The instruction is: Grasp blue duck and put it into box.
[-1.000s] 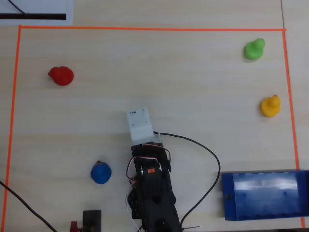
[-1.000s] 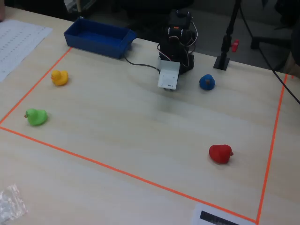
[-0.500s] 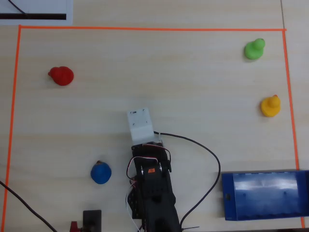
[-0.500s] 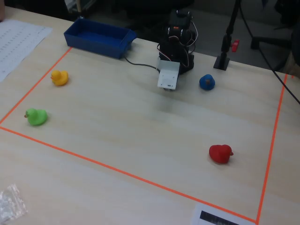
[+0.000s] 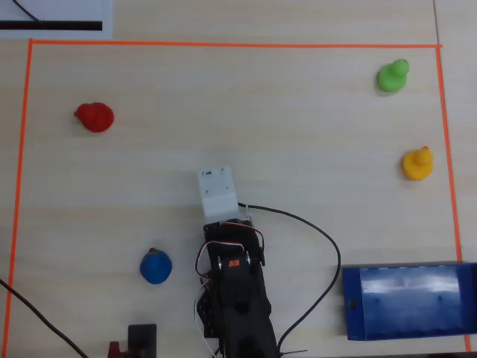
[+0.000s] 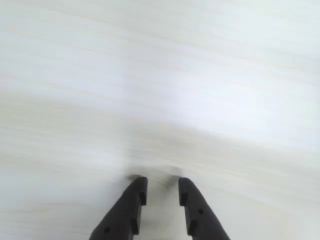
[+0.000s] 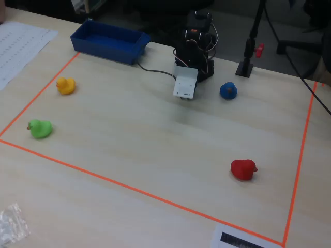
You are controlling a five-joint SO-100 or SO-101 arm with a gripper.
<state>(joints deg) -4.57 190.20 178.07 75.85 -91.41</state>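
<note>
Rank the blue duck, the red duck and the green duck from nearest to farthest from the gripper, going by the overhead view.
Measured from the gripper, which sits under the white wrist block in the overhead view:
1. The blue duck, lower left of the arm, nearest.
2. The red duck, upper left.
3. The green duck, upper right corner, farthest.

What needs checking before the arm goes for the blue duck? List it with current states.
1. Claw empty: ok, only bare table shows between its fingertips in the wrist view.
2. Claw open wide enough for a duck: cannot tell; the gap looks narrow.
3. Blue duck free to approach: ok, it sits alone beside the arm base.
4. Claw aimed at the duck: not ok, no duck appears in the wrist view.
5. Box ready: ok, nothing inside it.
6. Red duck, green duck, yellow duck out of the way: ok.
</note>
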